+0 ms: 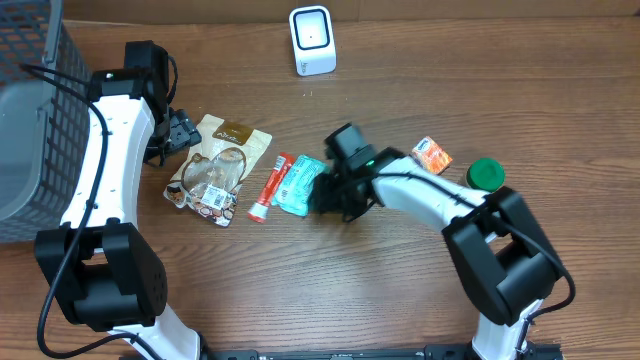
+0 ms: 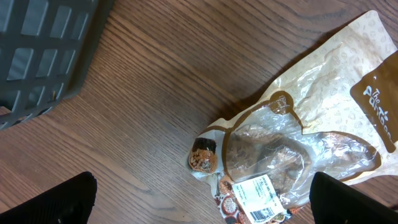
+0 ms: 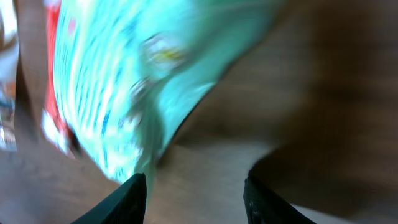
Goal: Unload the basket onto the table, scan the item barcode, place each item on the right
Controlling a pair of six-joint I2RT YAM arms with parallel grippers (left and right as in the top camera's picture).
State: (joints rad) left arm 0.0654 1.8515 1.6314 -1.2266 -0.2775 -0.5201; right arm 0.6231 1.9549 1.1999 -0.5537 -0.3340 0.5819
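Pickup seems the step in hand: the right gripper point(image 3: 196, 194), jaws partly apart and holding nothing, sits against the teal packet point(image 1: 298, 184), which lies flat, well apart from the scanner point(image 1: 312, 40). Next it needs a firm close on the packet's edge. The left gripper point(image 2: 202, 202) hangs wide open.

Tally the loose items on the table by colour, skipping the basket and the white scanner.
Brown: 1, snack pouch
Red: 1, tube
Teal: 1, packet
Orange: 1, small sachet
Green: 1, round cap
Total: 5
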